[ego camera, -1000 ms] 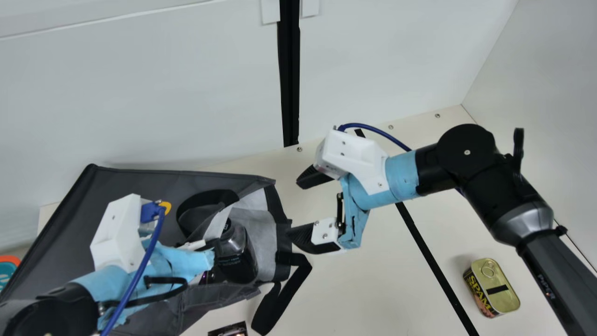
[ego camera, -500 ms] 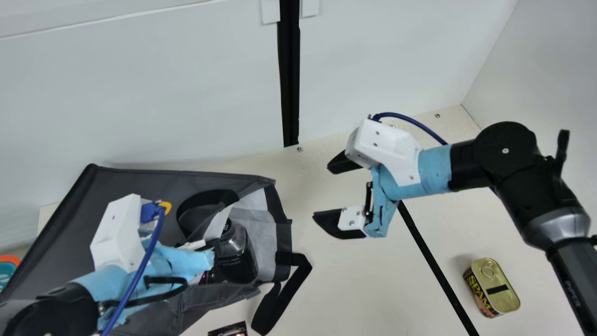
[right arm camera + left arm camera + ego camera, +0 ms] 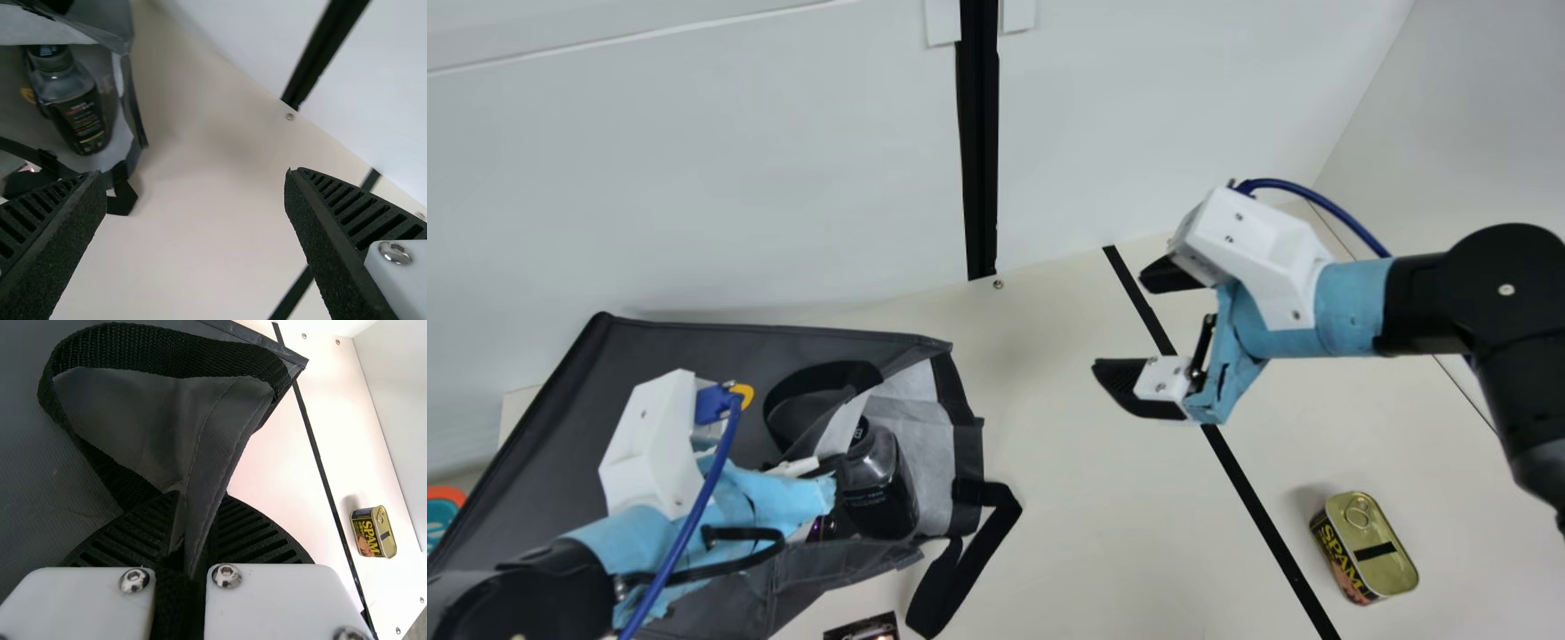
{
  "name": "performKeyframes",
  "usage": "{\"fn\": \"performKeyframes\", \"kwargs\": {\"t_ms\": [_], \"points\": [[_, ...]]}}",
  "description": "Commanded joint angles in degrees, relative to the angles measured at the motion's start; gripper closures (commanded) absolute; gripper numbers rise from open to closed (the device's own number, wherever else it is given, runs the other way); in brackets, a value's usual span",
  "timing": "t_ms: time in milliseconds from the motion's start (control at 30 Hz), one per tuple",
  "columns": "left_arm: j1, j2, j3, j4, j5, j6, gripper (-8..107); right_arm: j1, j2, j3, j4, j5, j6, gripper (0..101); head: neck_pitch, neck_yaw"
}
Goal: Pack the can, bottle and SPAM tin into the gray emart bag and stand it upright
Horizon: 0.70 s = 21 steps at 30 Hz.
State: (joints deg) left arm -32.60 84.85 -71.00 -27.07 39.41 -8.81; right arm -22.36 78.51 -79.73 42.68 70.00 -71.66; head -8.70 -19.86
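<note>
So the gray emart bag (image 3: 685, 347) is on its side at the left of the worktop (image 3: 1067, 533), back corner near the rear edge, mouth facing right. The left gripper (image 3: 199, 507) is pinching a fold of its hem, so the mouth gapes. My worry: if that pinch slips or pulls sideways, the cloth sags over the opening and the SPAM tin (image 3: 1371, 547) snags on it going in.

The tin's lid up over by the right edge, past the black tape line (image 3: 1254, 507). The right gripper (image 3: 1119, 322) is wide open with nothing in it, and coming down off-centre could just shove the tin toward the side wall.

The bottle (image 3: 880, 498) is in the mouth, base near the opening, so I'd bet it slides out or tips when the bag gets stood up. There's a purple glint (image 3: 823, 530) beside it, can't tell if that's the can. Loose strap (image 3: 960, 569) by the mouth could catch a finger too.
</note>
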Motion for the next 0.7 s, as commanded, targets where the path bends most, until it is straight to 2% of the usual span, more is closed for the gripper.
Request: {"fn": "performKeyframes", "kwargs": {"t_ms": [0,667], "points": [[0.0,0.0,0.0,0.0,0.0,0.0,107,-0.97,-0.85,-0.18,-1.39,-0.09,1.2,6,-1.3,-0.14],[0.0,0.0,0.0,0.0,0.0,0.0,107,-8.33,-10.18,-0.89,-14.71,-0.09,14.85,6,-1.3,-0.14]]}}
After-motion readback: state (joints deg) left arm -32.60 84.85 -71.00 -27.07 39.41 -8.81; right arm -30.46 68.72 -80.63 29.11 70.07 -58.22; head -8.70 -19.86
